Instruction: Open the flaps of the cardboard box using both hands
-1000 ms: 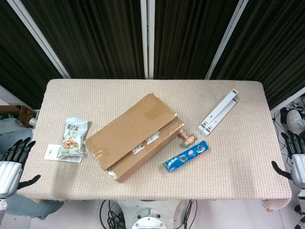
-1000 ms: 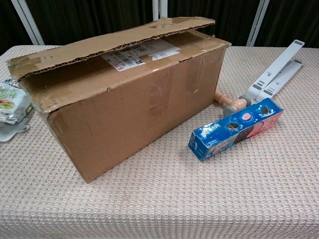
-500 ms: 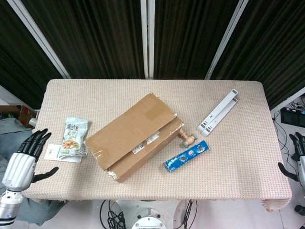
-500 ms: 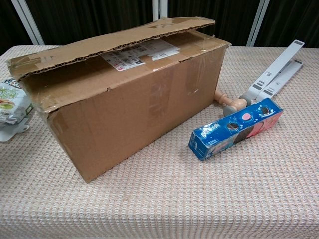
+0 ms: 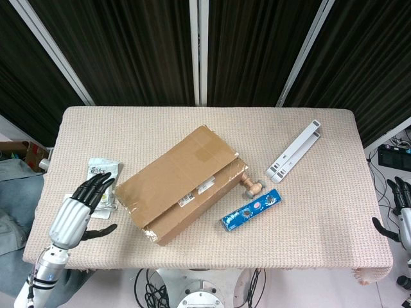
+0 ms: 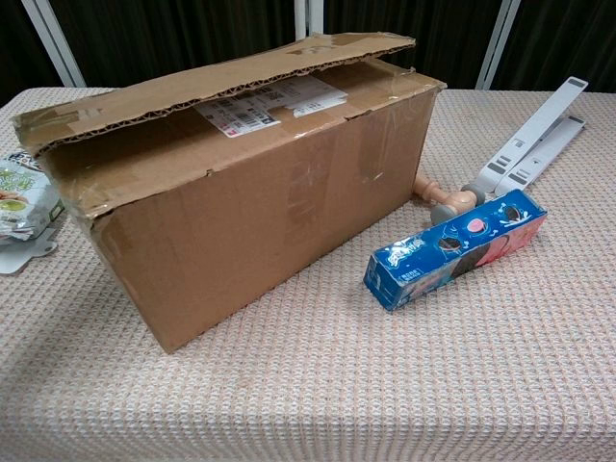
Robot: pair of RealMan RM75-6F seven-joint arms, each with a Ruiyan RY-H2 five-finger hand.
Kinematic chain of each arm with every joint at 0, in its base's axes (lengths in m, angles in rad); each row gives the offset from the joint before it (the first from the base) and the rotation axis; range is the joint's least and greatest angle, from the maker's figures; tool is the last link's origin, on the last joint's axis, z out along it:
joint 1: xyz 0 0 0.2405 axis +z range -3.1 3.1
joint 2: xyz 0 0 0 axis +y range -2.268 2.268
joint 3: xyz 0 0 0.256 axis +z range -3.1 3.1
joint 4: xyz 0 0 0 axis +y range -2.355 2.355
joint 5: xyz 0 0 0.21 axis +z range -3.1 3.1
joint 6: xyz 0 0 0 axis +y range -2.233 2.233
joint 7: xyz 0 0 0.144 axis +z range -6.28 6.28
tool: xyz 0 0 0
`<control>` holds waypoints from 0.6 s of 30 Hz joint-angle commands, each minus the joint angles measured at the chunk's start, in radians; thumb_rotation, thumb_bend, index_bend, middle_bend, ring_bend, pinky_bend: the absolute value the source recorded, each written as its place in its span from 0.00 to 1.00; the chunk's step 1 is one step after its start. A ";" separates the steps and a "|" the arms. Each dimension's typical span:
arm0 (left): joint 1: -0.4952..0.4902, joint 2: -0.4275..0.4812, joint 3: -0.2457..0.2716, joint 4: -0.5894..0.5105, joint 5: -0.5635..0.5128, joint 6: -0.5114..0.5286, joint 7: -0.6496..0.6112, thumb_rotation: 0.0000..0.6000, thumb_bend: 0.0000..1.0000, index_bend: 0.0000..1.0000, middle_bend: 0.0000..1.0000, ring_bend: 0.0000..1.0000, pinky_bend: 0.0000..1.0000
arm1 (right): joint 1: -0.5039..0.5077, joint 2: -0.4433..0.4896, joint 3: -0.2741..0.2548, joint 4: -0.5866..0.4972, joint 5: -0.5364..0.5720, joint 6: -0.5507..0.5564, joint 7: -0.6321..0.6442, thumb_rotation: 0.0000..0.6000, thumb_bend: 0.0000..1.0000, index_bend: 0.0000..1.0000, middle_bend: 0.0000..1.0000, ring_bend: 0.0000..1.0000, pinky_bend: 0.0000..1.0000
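The cardboard box [image 5: 182,186] sat in the middle of the counter [image 5: 192,122], turned at a slant. Its top flaps [image 6: 212,85] were mostly down. One long flap was lifted a little, and a white label [image 6: 260,104] showed in the gap under it. What was inside the box could not be seen.

Half a second before, the left hand was out past the counter's left edge. Now the left hand [image 5: 80,208] had come in over the counter, above the snack bag [image 5: 103,173], and it covered part of the bag. It was near the box's left end but not touching it. The right hand had barely moved. The box and the other things stayed where they were.

The left hand held nothing, and its fingers [image 5: 96,186] were spread apart, pointing toward the box. The right hand [image 5: 401,208] was off the counter's right edge, well apart from the box, and held nothing. Only part of it showed, with its fingers apart.

A blue cookie box [image 6: 457,247] lay just beside the cardboard box. A wooden dumbbell [image 6: 445,197] and a white stand [image 5: 294,152] lay near it.
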 commanded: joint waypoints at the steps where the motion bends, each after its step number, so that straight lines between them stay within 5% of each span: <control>1: -0.015 -0.020 0.000 0.006 0.005 -0.013 -0.005 1.00 0.00 0.00 0.05 0.08 0.18 | 0.000 -0.001 0.000 0.002 0.002 -0.002 0.001 1.00 0.18 0.00 0.00 0.00 0.00; 18: -0.048 -0.081 -0.005 0.027 -0.017 -0.013 -0.048 1.00 0.00 0.00 0.05 0.08 0.18 | 0.000 -0.005 0.001 0.019 0.009 -0.013 0.012 1.00 0.18 0.00 0.00 0.00 0.00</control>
